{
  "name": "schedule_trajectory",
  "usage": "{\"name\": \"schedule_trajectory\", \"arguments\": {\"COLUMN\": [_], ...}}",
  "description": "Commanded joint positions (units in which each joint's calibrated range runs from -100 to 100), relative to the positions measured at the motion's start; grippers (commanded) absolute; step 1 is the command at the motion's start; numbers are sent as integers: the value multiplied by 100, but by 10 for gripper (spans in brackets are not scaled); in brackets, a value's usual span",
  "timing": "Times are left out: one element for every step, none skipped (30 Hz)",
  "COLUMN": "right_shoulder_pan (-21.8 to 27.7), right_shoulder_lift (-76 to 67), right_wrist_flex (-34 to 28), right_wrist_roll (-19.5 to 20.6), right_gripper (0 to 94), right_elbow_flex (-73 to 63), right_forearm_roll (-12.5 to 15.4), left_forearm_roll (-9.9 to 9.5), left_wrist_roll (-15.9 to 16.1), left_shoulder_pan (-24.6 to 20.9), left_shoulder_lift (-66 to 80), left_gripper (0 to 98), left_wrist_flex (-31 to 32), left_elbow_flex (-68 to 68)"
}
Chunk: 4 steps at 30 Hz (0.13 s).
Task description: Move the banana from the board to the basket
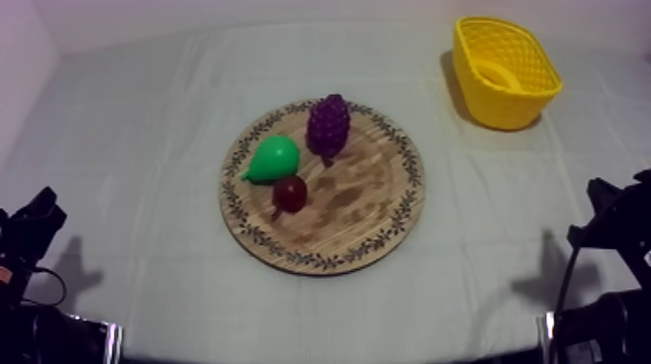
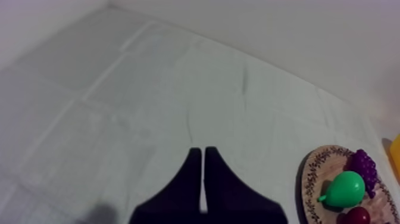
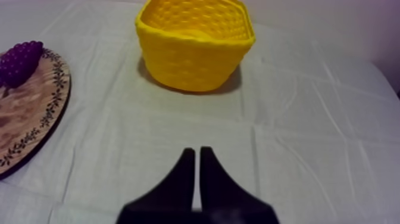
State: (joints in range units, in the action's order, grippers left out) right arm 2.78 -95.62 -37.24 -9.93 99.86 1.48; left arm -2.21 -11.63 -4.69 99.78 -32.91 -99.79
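Grey-white cloth (image 1: 145,145) covers the whole table, and the round wooden board (image 1: 368,218) with its patterned rim sits right in the middle of it. On the board we have three pieces of toy fruit. The green pear (image 1: 274,158) lies on the board's left part, the purple bunch of grapes (image 1: 328,124) is just beside it at the far edge, and the small red fruit (image 1: 290,194) is tucked against the pear's near side.

And the banana (image 1: 499,75)? Off the board! A pale curved shape lies inside the yellow basket (image 1: 513,106), which stands well apart from the board, beyond its far right.

Both arms are low at the near edge. The left gripper (image 2: 199,150) is over bare cloth to the board's left, its fingers pressed together into a narrow wedge and clenched on nothing. The right gripper (image 3: 197,150) is over bare cloth to the board's right, pointing towards the basket. Its fingers are likewise clamped together and empty.
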Motion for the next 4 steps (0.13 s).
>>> {"name": "schedule_trajectory", "arguments": {"right_shoulder_pan": [-3,-3,-3,-3], "right_shoulder_lift": [-5,-5,-5,-5], "right_wrist_flex": [21,22,22,22], "right_wrist_roll": [7,6,5,5], "right_gripper": [6,6,6,6], "right_elbow_flex": [3,3,3,3], "right_forearm_roll": [10,10,11,11], "left_forearm_roll": [3,3,3,3], "left_wrist_roll": [0,0,1,1], "left_shoulder_pan": [2,2,2,2], "left_shoulder_lift": [5,5,5,5], "left_gripper": [1,1,1,1], "left_wrist_flex": [1,1,1,1], "left_elbow_flex": [1,1,1,1]}}
